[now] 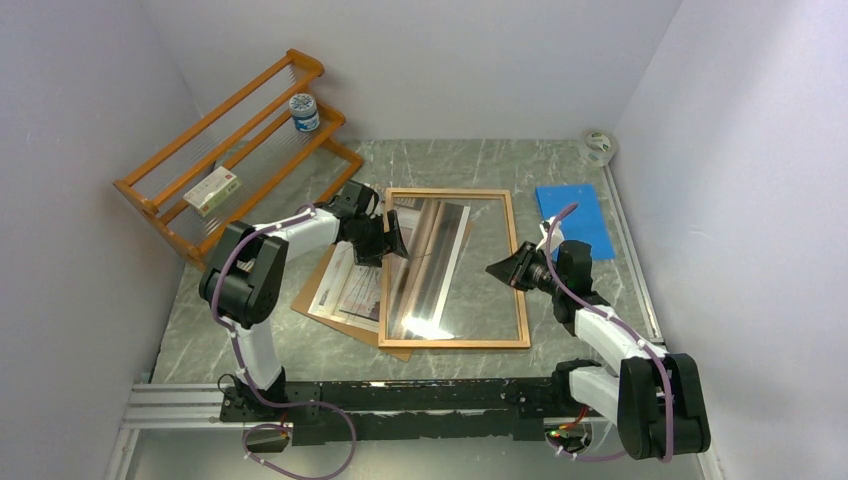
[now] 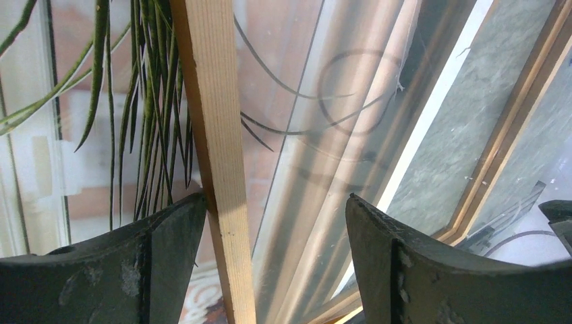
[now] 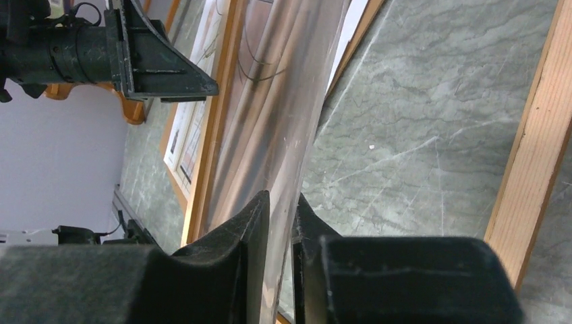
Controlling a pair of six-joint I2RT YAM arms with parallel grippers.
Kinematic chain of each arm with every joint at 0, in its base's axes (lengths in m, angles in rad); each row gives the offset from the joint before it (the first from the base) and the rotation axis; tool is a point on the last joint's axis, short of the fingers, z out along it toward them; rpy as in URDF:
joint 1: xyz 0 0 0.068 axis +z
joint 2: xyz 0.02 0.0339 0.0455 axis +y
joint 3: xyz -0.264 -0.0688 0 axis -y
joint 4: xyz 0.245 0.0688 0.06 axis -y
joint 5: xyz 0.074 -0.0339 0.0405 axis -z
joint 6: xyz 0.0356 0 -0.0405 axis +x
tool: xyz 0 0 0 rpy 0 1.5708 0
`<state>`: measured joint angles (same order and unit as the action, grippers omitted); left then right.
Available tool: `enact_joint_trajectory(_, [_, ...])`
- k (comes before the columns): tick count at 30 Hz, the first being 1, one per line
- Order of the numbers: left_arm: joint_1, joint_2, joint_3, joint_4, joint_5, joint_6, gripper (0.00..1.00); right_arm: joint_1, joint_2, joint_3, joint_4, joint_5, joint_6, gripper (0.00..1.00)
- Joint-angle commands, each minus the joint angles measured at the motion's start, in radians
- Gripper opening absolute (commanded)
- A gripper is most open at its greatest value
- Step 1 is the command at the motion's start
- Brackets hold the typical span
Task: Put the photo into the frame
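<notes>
Two robot arms reach over a picture frame on a grey marbled table (image 1: 200, 340). The photo (image 1: 432, 258), a beige-grey print of a curtained window and a trailing plant, lies aslant at the centre of the overhead view. Its right part shows inside the frame (image 1: 455, 343), and its left part runs out past the left rail, which crosses on top of it. The print's white margin ends short of the right rail, with marble showing between them. The frame lies flat, its long sides running up the picture.

From centre right, the right gripper (image 1: 492, 268) reaches in across the right rail. Its fingers are nearly together around the thin edge of a clear sheet; whether they pinch it cannot be told. At the frame's upper left, the left gripper (image 1: 398, 240) is spread wide, with the left rail showing between its fingers.

A brown backing board (image 1: 303, 302) juts out beneath at lower left. A blue sheet (image 1: 575, 215) lies at upper right, with a tape roll (image 1: 599, 146) in the corner beyond. At upper left, an orange rack (image 1: 215, 125) carries a jar (image 1: 303, 112) and a small box (image 1: 213, 190).
</notes>
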<state>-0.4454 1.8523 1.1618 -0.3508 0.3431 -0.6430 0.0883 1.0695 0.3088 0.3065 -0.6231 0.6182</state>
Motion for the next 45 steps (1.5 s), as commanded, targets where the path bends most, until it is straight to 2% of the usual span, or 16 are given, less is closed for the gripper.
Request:
enact_joint_trajectory(1, [0.000, -0.013, -0.022, 0.025, -0.001, -0.002, 0.82, 0.007, -0.007, 0.020, -0.007, -0.029, 0.002, 0.25])
enact_joint_trajectory(6, [0.004, -0.028, -0.013, 0.008, -0.036, -0.002, 0.85, 0.007, 0.012, 0.070, -0.098, 0.026, -0.033, 0.42])
enact_joint_trajectory(11, [0.010, -0.056, 0.002, -0.037, -0.089, 0.020, 0.86, 0.007, -0.009, 0.081, -0.148, 0.094, -0.038, 0.75])
enact_joint_trajectory(16, [0.020, -0.076, 0.016, -0.062, -0.097, 0.034, 0.87, 0.007, 0.003, 0.121, -0.226, 0.136, -0.092, 0.86])
enact_joint_trajectory(21, [0.025, -0.087, 0.032, -0.093, -0.109, 0.043, 0.87, 0.007, -0.001, 0.174, -0.336, 0.241, -0.142, 0.96])
enact_joint_trajectory(28, [0.033, -0.112, 0.033, -0.099, -0.090, 0.043, 0.85, 0.007, 0.006, 0.267, -0.516, 0.489, -0.168, 0.96])
enact_joint_trajectory(31, [0.034, -0.113, 0.028, -0.090, -0.066, 0.040, 0.84, 0.007, 0.021, 0.290, -0.541, 0.500, -0.154, 0.87])
enact_joint_trajectory(36, [0.034, -0.097, 0.012, -0.071, -0.035, 0.032, 0.80, 0.007, 0.053, 0.278, -0.507, 0.406, -0.103, 0.65])
enact_joint_trajectory(39, [0.034, -0.085, 0.001, -0.069, -0.031, 0.022, 0.79, 0.007, 0.076, 0.261, -0.479, 0.385, -0.086, 0.58])
enact_joint_trajectory(41, [0.033, -0.073, -0.001, -0.075, -0.043, 0.016, 0.78, 0.007, 0.090, 0.264, -0.494, 0.420, -0.083, 0.58])
enact_joint_trajectory(45, [0.034, -0.053, -0.004, -0.074, -0.051, 0.016, 0.77, 0.007, 0.093, 0.262, -0.520, 0.537, -0.082, 0.64])
